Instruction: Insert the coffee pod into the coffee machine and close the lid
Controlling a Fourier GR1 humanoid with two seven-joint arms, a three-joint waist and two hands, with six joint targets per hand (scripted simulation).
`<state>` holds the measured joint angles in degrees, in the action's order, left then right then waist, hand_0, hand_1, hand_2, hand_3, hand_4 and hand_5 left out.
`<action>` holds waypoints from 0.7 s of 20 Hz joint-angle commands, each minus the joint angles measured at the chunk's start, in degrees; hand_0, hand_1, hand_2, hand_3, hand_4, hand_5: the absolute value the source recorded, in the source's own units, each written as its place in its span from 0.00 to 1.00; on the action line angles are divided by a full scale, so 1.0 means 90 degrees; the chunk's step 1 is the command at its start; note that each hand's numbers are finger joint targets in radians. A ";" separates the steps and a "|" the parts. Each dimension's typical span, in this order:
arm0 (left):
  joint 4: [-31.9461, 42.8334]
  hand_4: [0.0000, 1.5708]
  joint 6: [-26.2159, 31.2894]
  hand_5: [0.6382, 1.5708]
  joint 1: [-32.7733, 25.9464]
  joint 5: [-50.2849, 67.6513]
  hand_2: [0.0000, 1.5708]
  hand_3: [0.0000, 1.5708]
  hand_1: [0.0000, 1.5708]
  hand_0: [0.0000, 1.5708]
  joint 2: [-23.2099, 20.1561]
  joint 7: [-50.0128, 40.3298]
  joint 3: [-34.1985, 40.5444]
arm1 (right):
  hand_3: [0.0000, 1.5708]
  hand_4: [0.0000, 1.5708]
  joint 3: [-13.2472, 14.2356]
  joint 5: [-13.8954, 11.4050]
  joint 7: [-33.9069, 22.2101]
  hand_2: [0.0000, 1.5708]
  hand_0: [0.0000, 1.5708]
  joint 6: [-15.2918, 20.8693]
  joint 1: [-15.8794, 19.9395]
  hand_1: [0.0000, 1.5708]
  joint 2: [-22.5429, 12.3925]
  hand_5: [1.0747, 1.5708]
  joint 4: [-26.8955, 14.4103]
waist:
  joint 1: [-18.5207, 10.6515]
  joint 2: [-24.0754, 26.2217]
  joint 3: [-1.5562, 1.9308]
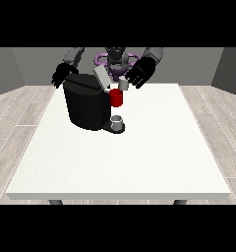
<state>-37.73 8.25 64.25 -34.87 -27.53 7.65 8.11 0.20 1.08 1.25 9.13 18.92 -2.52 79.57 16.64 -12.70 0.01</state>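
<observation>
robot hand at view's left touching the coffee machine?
Cannot tell. In the front view the robot hand at the view's left sits just behind the coffee machine, overlapping its top edge; no gap or contact shows.

Table legs [54, 202] mostly hidden beneath tabletop.

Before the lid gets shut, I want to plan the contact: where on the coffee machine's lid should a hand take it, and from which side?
Take the lid at its raised free end, coming from above and behind. It stands tilted up over the machine, hinged low near the red part, so pushing its top edge down should close it. The hand at the view's right looks nearest.
</observation>
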 commanded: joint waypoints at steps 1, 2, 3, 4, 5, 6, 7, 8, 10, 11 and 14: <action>-0.0030 0.31 0.0105 1.00 0.0173 -0.0040 0.83 0.79 0.81 0.81 0.0221 -0.0175 -0.0094 | 0.00 0.31 -0.0076 -0.0104 0.0098 0.00 0.00 0.0130 -0.0107 0.00 0.0155 1.00 -0.0125 | -0.0071 0.0094 0.0001; -0.0018 0.31 0.0050 1.00 0.0403 -0.0102 0.83 0.79 0.81 0.81 -0.0015 -0.0311 -0.0025 | 0.00 0.29 0.0167 0.0088 0.0309 0.00 0.00 -0.0194 -0.0028 0.00 -0.0157 1.00 -0.0203 | 0.0087 -0.0175 0.0003; 0.0061 0.31 -0.0152 1.00 0.0164 -0.0051 0.85 0.79 0.83 0.83 0.0106 -0.0019 0.0030 | 0.00 0.31 0.0086 0.0071 0.0089 0.00 0.00 -0.0063 0.0037 0.00 -0.0041 1.00 0.0092 | 0.0129 -0.0191 0.0000; -0.0056 0.31 0.0060 1.00 0.0231 -0.0123 0.85 0.79 0.83 0.83 0.0134 0.0026 -0.0136 | 0.00 0.33 0.0046 -0.0089 0.0457 0.00 0.00 0.0201 -0.0044 0.00 0.0194 1.00 -0.0219 | -0.0121 -0.0214 0.0001; 0.0056 0.31 0.0065 1.00 0.0333 -0.0070 0.85 0.78 0.84 0.84 0.0153 -0.0200 -0.0034 | 0.00 0.34 0.0140 0.0016 0.0283 0.00 0.00 0.0042 0.0039 0.00 0.0019 1.00 -0.0169 | 0.0012 -0.0222 0.0001; 0.0007 0.32 0.0094 1.00 0.0449 -0.0140 0.84 0.78 0.82 0.82 0.0210 -0.0326 -0.0118 | 0.00 0.33 0.0331 0.0043 0.0290 0.00 0.00 0.0208 0.0327 0.00 0.0019 1.00 -0.0308 | -0.0108 -0.0279 0.0002; 0.0126 0.32 0.0107 1.00 0.0225 -0.0059 0.84 0.78 0.82 0.82 0.0141 -0.0080 -0.0023 | 0.00 0.31 0.0178 0.0062 0.0092 0.00 0.00 -0.0036 0.0079 0.00 -0.0089 1.00 -0.0083 | -0.0004 -0.0185 0.0000; 0.0121 0.32 0.0054 1.00 0.0508 -0.0125 0.84 0.78 0.83 0.83 0.0028 -0.0269 0.0006 | 0.00 0.31 0.0197 0.0043 0.0272 0.00 0.00 -0.0015 0.0155 0.00 -0.0071 1.00 -0.0130 | 0.0112 -0.0341 0.0001; 0.0039 0.32 -0.0069 1.00 0.0227 -0.0172 0.85 0.78 0.84 0.84 0.0454 -0.0347 -0.0151 | 0.00 0.33 0.0402 0.0199 0.0019 0.00 0.00 0.0012 0.0112 0.00 -0.0120 1.00 -0.0243 | -0.0055 -0.0012 0.0001; 0.0189 0.33 0.0005 1.00 0.0238 -0.0174 0.83 0.78 0.81 0.81 0.0057 0.0041 -0.0049 | 0.00 0.34 0.0169 0.0124 0.0008 0.00 0.00 0.0038 0.0044 0.00 0.0024 1.00 0.0101 | 0.0110 -0.0223 -0.0001; 0.0210 0.32 0.0028 1.00 0.0271 -0.0201 0.82 0.77 0.80 0.80 0.0238 0.0003 -0.0112 | 0.00 0.32 0.0030 -0.0072 0.0079 0.00 0.00 0.0233 0.0082 0.00 0.0175 1.00 0.0029 | -0.0006 -0.0247 -0.0001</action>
<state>-36.72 7.57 66.17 -36.57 -24.95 6.72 7.03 1.67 1.50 2.36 9.83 19.45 -2.27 79.05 16.73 -14.29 0.01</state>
